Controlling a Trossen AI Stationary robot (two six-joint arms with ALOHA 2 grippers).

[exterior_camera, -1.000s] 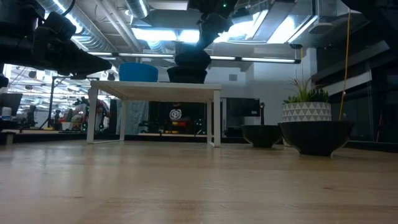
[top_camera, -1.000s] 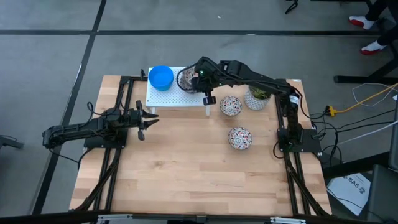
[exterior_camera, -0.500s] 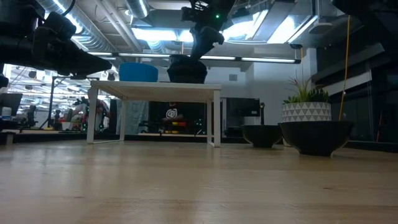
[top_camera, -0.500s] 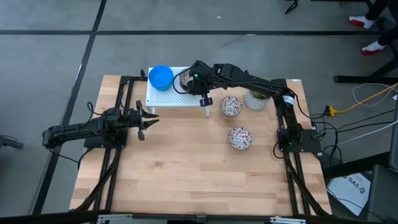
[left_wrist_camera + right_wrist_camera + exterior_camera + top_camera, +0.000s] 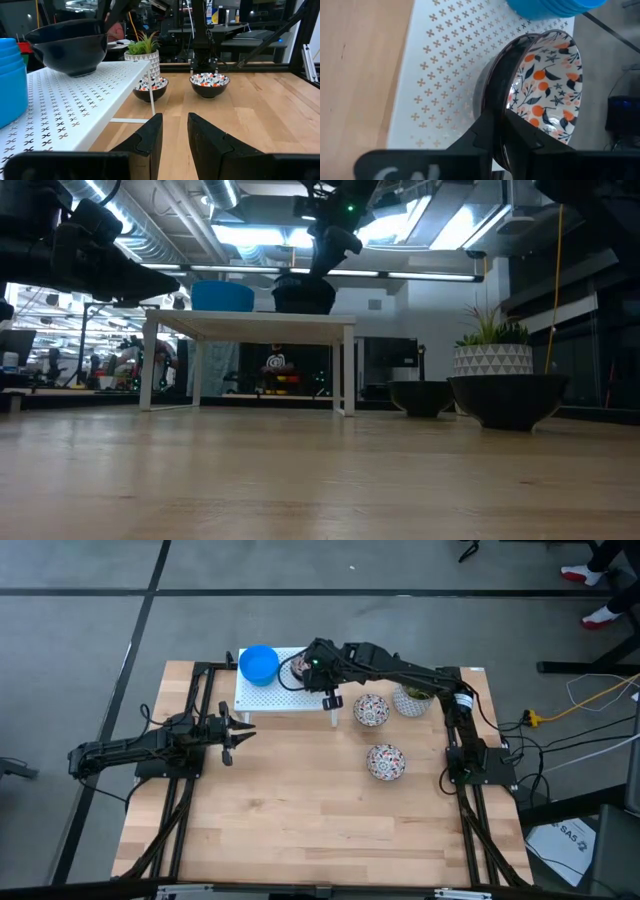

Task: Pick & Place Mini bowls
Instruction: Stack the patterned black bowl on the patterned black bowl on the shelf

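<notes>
Perforated stand (image 5: 270, 695) at table's (image 5: 300, 820) far edge. On stand: stacked bowls (image 5: 258, 663) at left end, patterned bowl (image 5: 296, 670) beside them. Off stand's right end, two bowls (image 5: 371, 709) (image 5: 385, 761) on table; potted plant (image 5: 412, 697) toward far right corner.

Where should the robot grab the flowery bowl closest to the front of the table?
Probably by the rim. The nearer floral bowl sits upright and open on the wooden table, apart from the other floral bowl. Coming straight down from above, one finger could slip inside and one outside the thin edge. Its round, sloping sides would likely slide out of a sideways pinch.
</notes>
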